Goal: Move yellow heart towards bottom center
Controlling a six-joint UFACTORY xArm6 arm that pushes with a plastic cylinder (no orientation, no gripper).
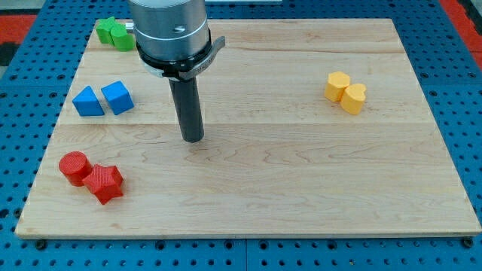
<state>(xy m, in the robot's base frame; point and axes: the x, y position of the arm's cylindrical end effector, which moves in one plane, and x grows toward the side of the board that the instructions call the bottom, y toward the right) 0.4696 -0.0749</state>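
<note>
1. Here my tip rests on the wooden board, left of the middle. It is only a plain rod, so it holds nothing and touches no block.
2. Nearest, to the view's left, sit a blue cube and a blue triangle block, side by side.
3. Below them, near the bottom left corner, a red round block touches a red star block.
4. Two green blocks sit at the top left, partly hidden by the arm.
5. The yellow heart is far off at the view's right, in the upper part, touching a yellow six-sided block.
</note>
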